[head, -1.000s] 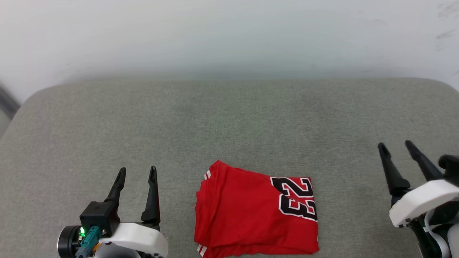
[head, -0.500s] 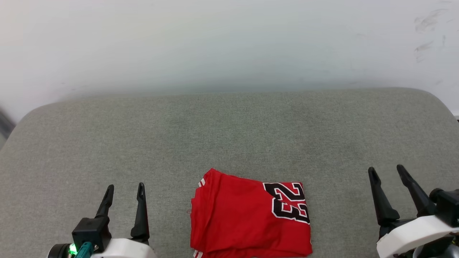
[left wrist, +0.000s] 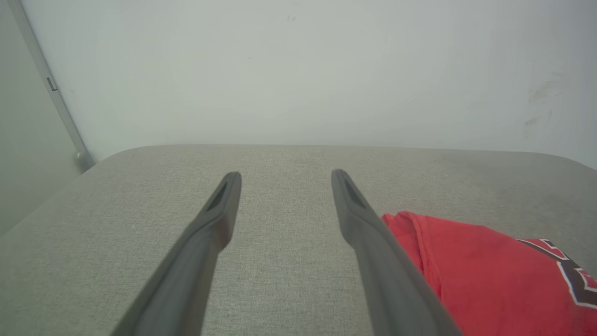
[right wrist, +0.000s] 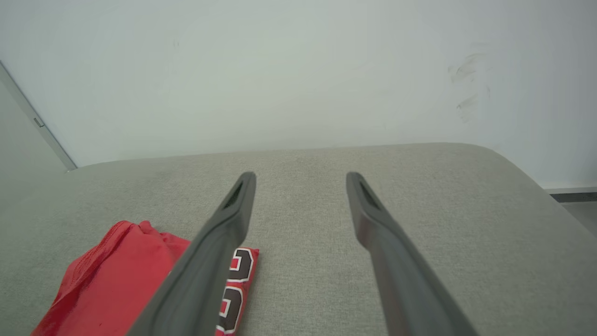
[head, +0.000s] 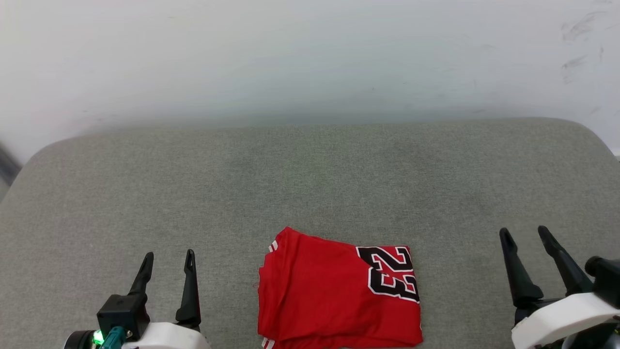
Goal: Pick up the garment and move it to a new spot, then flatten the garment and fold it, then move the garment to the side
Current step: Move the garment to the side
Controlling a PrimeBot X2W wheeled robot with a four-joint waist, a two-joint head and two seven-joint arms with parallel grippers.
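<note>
Left gripper (head: 168,253) and right gripper (head: 523,230) are sitting nearer me than a second ago. I'm seeing the white wall (head: 310,58) backing the grey cushion (head: 310,184), the folded red jersey (head: 329,291) lying at its near edge between both wide-spread, empty finger pairs.

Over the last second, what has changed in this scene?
The head camera shifted, so the whole picture slid. The left gripper and right gripper drew back a little toward the robot, both open and holding nothing. The folded garment stayed where it lay on the grey surface, untouched.
</note>
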